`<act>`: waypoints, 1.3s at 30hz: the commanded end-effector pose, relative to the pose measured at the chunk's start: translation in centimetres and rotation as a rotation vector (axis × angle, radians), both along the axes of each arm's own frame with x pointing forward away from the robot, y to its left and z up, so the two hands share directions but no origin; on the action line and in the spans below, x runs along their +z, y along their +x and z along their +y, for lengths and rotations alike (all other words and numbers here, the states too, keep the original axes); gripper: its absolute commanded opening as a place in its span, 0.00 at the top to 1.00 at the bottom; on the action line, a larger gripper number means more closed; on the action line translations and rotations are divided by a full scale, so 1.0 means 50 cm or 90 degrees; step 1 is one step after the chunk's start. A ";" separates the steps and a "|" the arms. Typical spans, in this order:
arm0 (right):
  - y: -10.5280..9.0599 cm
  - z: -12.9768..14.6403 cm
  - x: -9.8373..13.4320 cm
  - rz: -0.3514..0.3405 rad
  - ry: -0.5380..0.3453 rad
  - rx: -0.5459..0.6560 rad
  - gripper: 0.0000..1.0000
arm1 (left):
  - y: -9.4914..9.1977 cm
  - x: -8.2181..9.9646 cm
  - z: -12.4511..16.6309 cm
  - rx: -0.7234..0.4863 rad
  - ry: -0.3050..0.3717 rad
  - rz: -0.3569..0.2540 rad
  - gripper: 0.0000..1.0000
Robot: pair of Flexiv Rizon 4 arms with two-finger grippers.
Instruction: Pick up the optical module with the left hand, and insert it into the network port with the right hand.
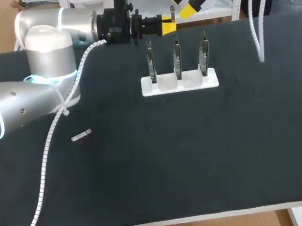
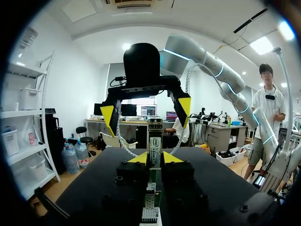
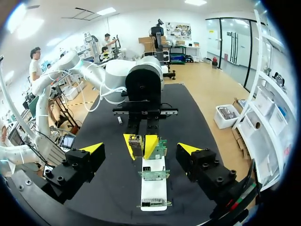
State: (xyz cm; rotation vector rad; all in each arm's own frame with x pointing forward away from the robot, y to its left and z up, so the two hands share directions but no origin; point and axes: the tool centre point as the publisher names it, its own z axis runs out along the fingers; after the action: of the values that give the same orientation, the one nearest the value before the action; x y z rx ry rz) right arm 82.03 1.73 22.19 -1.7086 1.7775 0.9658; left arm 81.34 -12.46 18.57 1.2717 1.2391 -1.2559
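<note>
yellow-tipped and almost closed, the left pincer (image 2: 155, 159) grips the module (image 2: 155, 145) from both sides, the free end sticking out ahead of its tips, up in the air above the rack (image 1: 179, 84). the right pincer (image 1: 187, 2) faces it across the rack, spread wide with nothing in it, one finger to each side of the module's line. three boards (image 1: 178, 59) stand upright in the rack below them. a small metal piece (image 1: 81, 135) lies on the counter (image 1: 199, 156), well off to the rack's left and nearer the front. the step in hand looks like the hand-over, left to right. to do it well, the right pincer should come straight along the module's axis and close on the free end only, clear of the left tips. it should also sit square to the flat sides, so the module does not twist. the left should let go only once the right is firmly shut, since a skewed grip here would probably spoil the later push. the port presumably sits on one of the boards in the rack, but i cannot make out which.
</note>
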 end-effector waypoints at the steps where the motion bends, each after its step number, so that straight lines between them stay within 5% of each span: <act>1: 0.024 0.013 0.002 0.007 -0.002 0.013 0.00 | -0.007 0.000 0.001 0.006 -0.001 -0.002 1.00; 39: 0.019 0.036 0.000 0.023 -0.011 0.037 0.00 | -0.007 0.000 0.001 0.006 -0.001 -0.002 1.00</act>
State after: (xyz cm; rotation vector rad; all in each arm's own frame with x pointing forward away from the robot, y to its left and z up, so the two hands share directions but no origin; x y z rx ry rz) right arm 82.29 3.48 21.94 -1.7213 1.7840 0.9339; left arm 81.34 -12.46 18.57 1.2718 1.2391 -1.2559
